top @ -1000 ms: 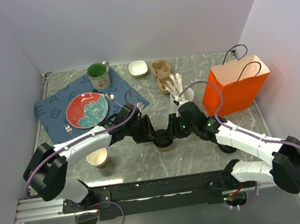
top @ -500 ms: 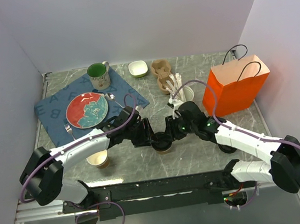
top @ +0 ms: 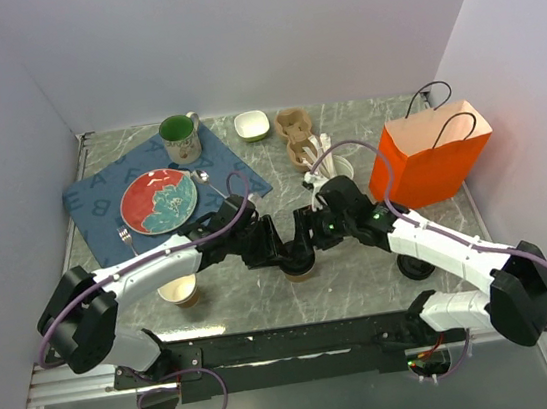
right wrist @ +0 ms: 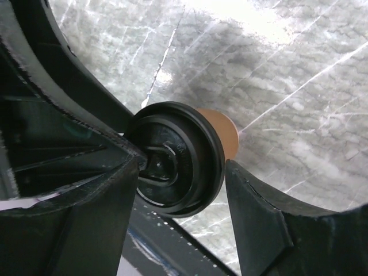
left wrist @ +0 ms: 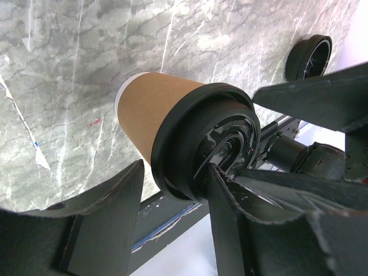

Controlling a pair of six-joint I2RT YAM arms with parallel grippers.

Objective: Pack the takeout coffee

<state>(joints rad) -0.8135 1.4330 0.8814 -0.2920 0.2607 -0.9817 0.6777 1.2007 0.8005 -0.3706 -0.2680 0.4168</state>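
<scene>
The marbled table point(top: 364, 278) carried everything. At its right stood the orange bag point(top: 430, 169), upright with its top open. At the far left lay a blue mat point(top: 97, 202) with a red plate point(top: 158, 200) on it and a green-lined mug point(top: 180, 138) at its far corner. A cardboard carrier point(top: 295, 139) and a white bowl point(top: 252, 125) sat near the back edge. An open tan cup point(top: 179, 291) stood beside the left arm point(top: 151, 266).

The coffee point(top: 301, 267) stood upright at the table's middle front, well apart from the bag, and both grippers met over it. The right gripper point(right wrist: 181, 161) held its jaws apart astride the lid point(right wrist: 172, 167): one finger point(right wrist: 86, 190) touched the rim and the other point(right wrist: 259, 218) sat just off it. The left gripper point(left wrist: 175, 169) had one finger point(left wrist: 236, 198) across the lid's top and the other point(left wrist: 109, 213) just outside the rim. Whether it clamped anything could not be told.
</scene>
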